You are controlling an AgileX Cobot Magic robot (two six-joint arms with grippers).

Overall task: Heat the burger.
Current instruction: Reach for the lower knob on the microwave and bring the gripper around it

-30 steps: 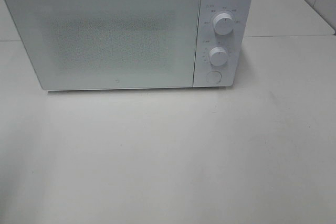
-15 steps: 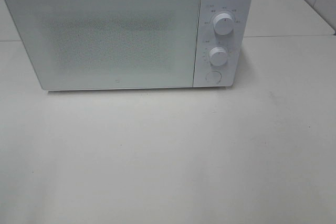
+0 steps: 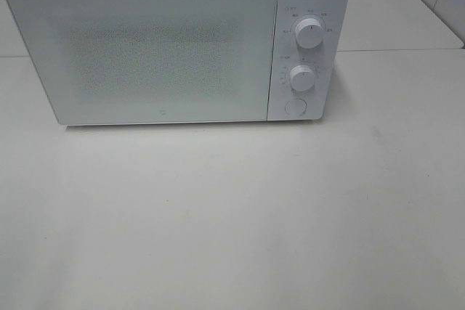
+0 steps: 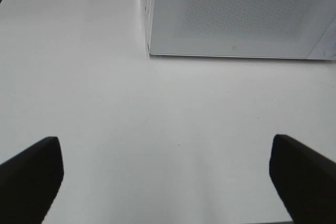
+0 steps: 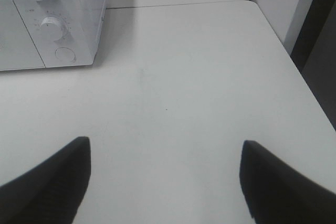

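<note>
Microwave (image 3: 152, 52) door shut; L gripper (image 4: 165, 142) & R gripper (image 5: 165, 144) both spread wide over table (image 3: 232, 215).

One white microwave (image 3: 167, 49) stands on one pale worktop (image 3: 232, 215). Its front has one door (image 3: 145, 52), two round knobs, namely one upper knob (image 3: 309, 35) and one lower knob (image 3: 301, 78), and one round button (image 3: 295, 107) under them. Two claws are in sight, one in each wrist view: the left claw (image 4: 165, 150) shows two dark fingers (image 4: 31, 177), and the right claw (image 5: 165, 148) likewise shows two dark fingers (image 5: 47, 182), making four fingers in all.
</note>
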